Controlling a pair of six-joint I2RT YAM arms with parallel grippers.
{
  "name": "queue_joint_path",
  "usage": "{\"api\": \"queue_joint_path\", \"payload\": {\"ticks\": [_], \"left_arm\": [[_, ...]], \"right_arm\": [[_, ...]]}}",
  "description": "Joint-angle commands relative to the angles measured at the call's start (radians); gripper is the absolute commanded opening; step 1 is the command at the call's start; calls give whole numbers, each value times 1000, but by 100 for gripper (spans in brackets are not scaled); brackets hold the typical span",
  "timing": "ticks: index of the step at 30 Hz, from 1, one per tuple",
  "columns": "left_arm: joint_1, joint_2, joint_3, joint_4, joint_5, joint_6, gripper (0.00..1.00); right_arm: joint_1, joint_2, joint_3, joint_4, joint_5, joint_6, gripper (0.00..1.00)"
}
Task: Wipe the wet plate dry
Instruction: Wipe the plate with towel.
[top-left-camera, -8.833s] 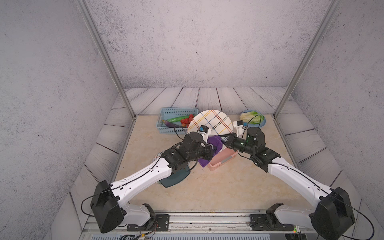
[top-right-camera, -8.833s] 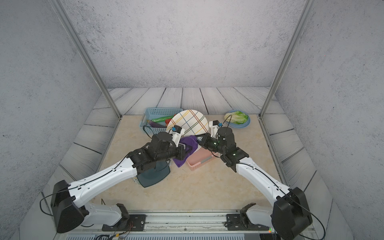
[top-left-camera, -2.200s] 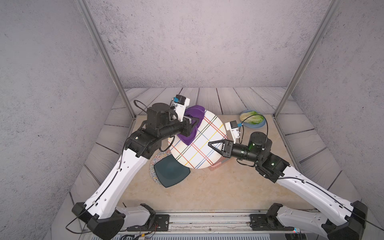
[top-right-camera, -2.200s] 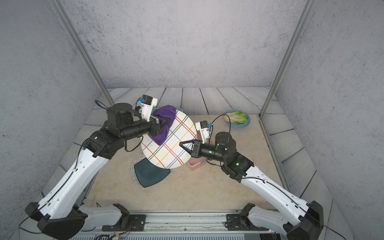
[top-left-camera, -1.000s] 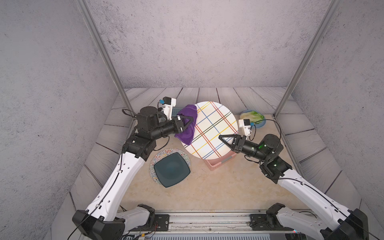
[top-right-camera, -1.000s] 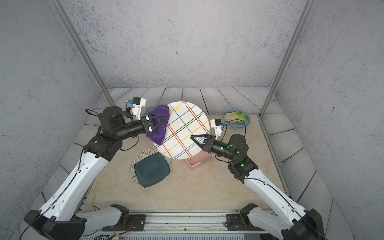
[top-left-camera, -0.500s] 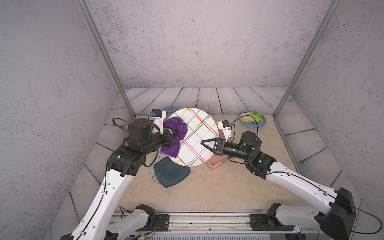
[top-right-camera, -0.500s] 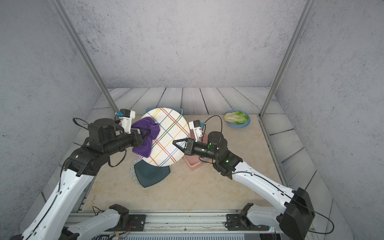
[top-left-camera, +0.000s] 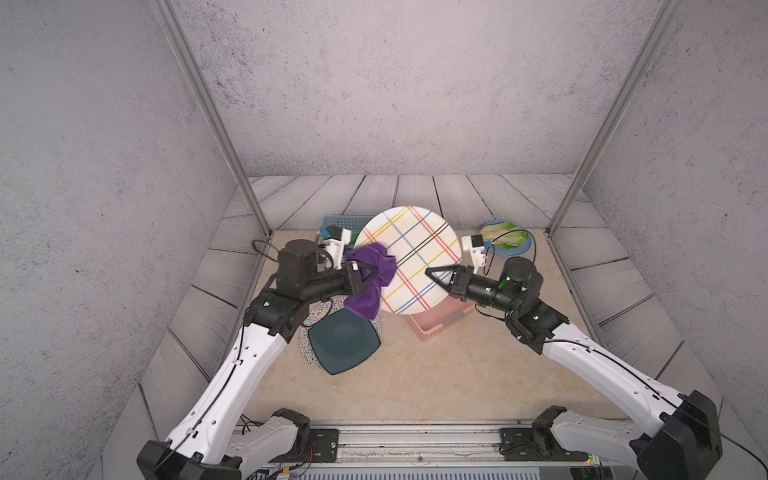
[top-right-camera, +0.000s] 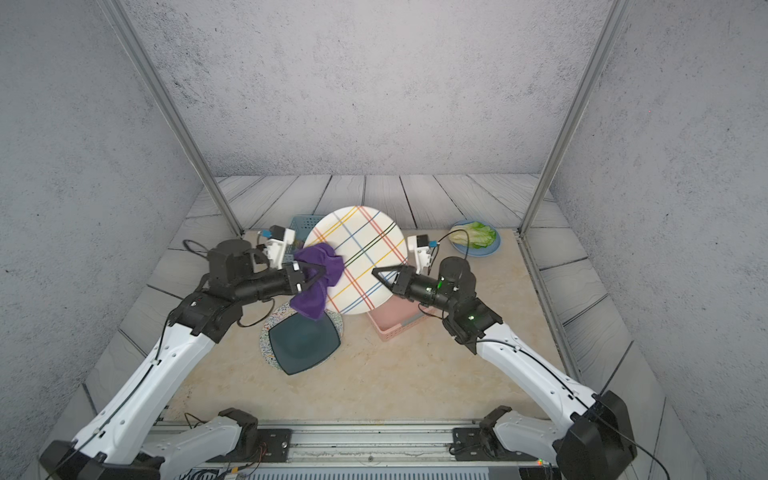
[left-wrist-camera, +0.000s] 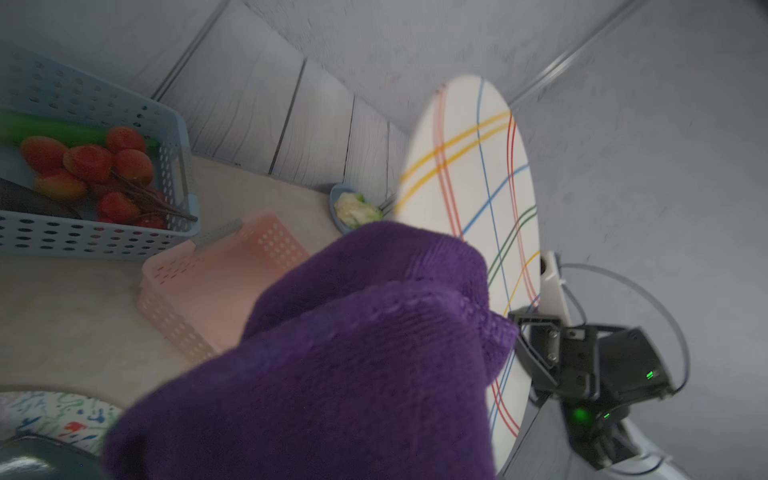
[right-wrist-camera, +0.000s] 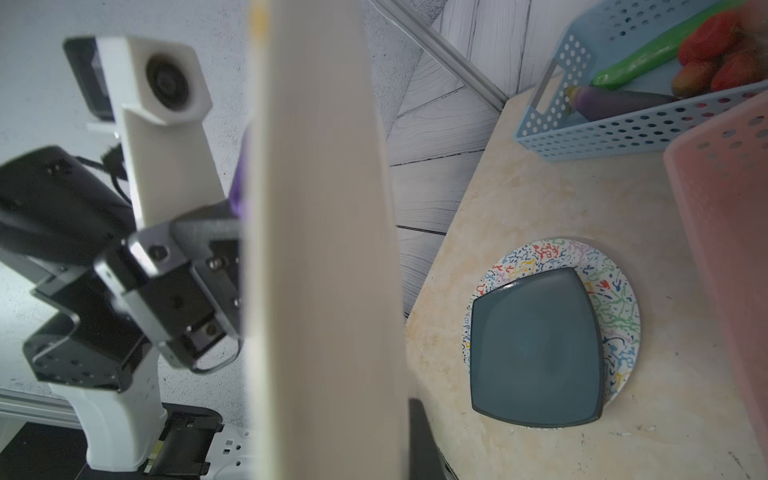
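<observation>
The right pincer (top-left-camera: 430, 274) clamps the plate (top-left-camera: 409, 257) at its rim, on edge above the bench (top-left-camera: 415, 374); the left pincer (top-left-camera: 374, 272) grips the cloth (top-left-camera: 368, 297) against its face. The plate seems stiff, breakable and slick (a rim grip may slip).

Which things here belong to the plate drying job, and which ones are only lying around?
For the job: striped plate, purple cloth.
Lying around: blue basket, pink basket, dark square plate, speckled plate under it, lettuce dish.

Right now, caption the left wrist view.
A purple cloth against the raised round white striped plate, rim clamped in the jaws of the right gripper.
</observation>
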Motion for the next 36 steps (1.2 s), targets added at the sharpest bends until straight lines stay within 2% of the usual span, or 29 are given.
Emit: {"api": "queue_joint_path", "payload": {"ticks": [1,3,6,11,13,15,17,18,19,21,24,27,30,34,36], "left_arm": [[70,-25,115,46,36,3,0],[89,1,176,7,61,17,0],[54,46,210,-46,78,88,0],[-83,100,88,53,47,111,0],[-92,86,27,87,59,109,0],[-91,19,-70,52,50,162,0],[-79,-96,-145,-127,38,297,0],[-76,-163,-149,-268,29,414,0],[-75,-230,-137,-516,0,562,0],[-80,-323,-67,-867,-101,818,0],[-79,-355,20,-1103,-214,1028,0],[-80,-269,119,-1258,-263,1141,0],[-80,-180,171,-1288,-289,1182,0],[-76,-93,223,-1377,-443,1184,0],[-53,-67,254,-1418,-463,1192,0]], "right_arm": [[-27,-22,-41,30,25,21,0],[17,-36,-79,24,-39,6,0],[105,-55,-170,72,10,-52,0],[115,-23,-92,35,27,-73,0],[91,-4,-34,-22,32,-77,0],[35,9,-16,-58,69,-54,0],[-30,12,-38,-28,112,-10,0],[-55,13,-50,-10,115,6,0],[-68,12,-62,-10,109,9,0],[-68,-2,-84,-69,80,-35,0],[-48,-47,-90,-299,32,-190,0],[23,-98,-53,-549,49,-381,0],[97,-118,16,-737,66,-535,0],[134,-130,46,-777,66,-589,0],[139,-137,46,-767,47,-591,0]]}}
